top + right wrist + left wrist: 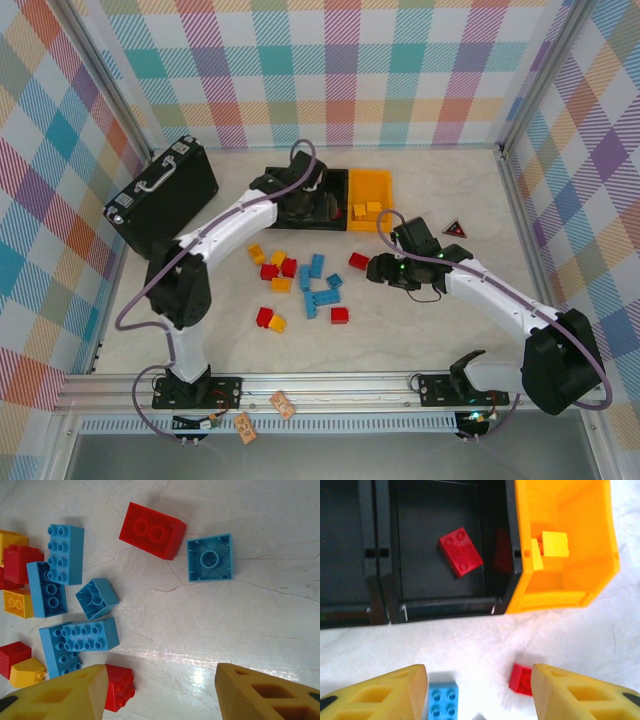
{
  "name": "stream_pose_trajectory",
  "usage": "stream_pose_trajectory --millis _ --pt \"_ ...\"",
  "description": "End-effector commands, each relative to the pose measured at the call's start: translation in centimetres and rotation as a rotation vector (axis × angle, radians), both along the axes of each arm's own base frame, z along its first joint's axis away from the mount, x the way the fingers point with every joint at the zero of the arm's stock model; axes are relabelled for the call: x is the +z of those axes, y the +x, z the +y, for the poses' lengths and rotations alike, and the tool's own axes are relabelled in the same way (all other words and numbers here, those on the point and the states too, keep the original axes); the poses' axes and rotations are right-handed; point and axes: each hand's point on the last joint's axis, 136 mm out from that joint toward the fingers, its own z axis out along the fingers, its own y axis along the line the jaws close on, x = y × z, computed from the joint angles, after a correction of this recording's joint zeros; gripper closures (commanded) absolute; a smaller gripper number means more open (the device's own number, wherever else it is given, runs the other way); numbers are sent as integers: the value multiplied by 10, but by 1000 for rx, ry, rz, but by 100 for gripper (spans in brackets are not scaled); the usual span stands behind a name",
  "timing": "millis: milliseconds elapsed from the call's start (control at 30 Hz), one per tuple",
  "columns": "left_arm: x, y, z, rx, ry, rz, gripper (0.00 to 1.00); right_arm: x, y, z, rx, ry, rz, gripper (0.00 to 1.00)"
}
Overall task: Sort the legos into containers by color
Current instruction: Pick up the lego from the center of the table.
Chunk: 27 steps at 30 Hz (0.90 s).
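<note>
sorting was under way but far from finished. in the left wrist view the middle black bin [420,580] held one red brick [461,551], with a second red shape in shadow by its wall that i could not make out. the yellow bin [580,540] held a couple of yellow bricks [554,544]. the part of the left black bin [345,555] in view had no blue in it. most of the legos [320,298] lay loose on the table [450,340] in front of the containers, red, blue and yellow mixed together, some touching. by my judgement all the blues and well over half the total were left to move.

the left gripper [479,672] hung over the black bins, jaws apart and nothing between them. the right gripper [161,672] hovered low over the table, also spread and empty, near a red two-stud brick [152,530] and an upturned blue brick [210,557].

a black briefcase [160,195] sat well apart on the left, and a small dark triangle [456,228] lay right of the yellow bin; neither blocked the pile. the likelier trouble was the left arm [230,225] stretched over the black bins, close to the right arm's reach.
</note>
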Motion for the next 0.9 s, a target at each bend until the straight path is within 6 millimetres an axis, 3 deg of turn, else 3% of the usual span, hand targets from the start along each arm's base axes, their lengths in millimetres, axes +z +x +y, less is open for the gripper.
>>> stream_pose_trajectory --millis 0,200,467,667,867 --pt "-9 -23 8 -7 -7 32 43 8 5 5 16 -2 -20 41" --pt "-24 -66 35 15 -23 59 43 3 14 10 18 -47 -12 38" --pt "-52 -115 72 81 -33 99 42 -5 42 27 4 -110 23 34" --pt "-62 -131 83 104 -33 118 40 -21 71 40 18 -176 36 28" --pt "-67 -134 88 112 -11 125 40 -37 97 47 128 -272 -35 21"
